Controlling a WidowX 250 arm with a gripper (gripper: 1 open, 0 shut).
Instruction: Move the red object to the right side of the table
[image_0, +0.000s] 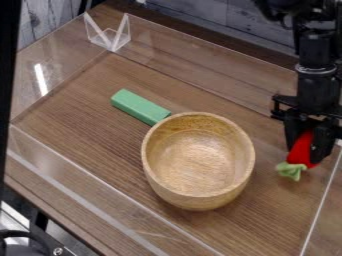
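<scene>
The black fingers (306, 143) of the arm pinch the small red strawberry-like toy (299, 155) from above; its long axis stands almost upright, green leafy end down, over the dark wood-grain counter (94, 130) near its right edge.

The table (80, 120) is dark brown wood grain with low clear walls. A wooden bowl (198, 158) stands near the middle. A flat green block (139, 106) lies at ten o'clock from it.
</scene>
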